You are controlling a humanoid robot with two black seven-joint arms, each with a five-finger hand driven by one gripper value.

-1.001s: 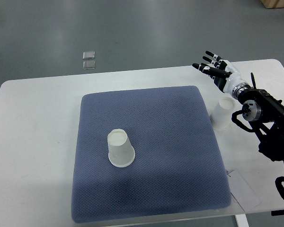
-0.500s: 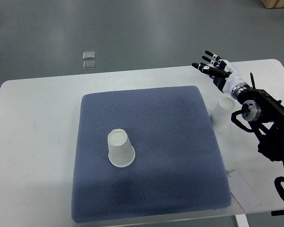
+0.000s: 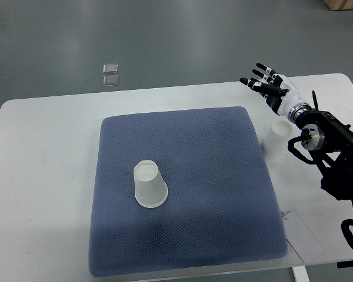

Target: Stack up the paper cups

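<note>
Fingers spread and holding nothing, the right hand (image 3: 269, 88) hovers in the top view at about two o'clock above the white table (image 3: 41, 176), its black arm (image 3: 332, 153) entering from the right edge. One white paper cup (image 3: 149, 184) stands upside down on the blue-grey mat (image 3: 188, 235), slightly toward eight o'clock of the mat's middle. A second paper cup (image 3: 276, 141) sits on the bare table just off the mat's three o'clock edge, below the hand and apart from its fingers.
</note>
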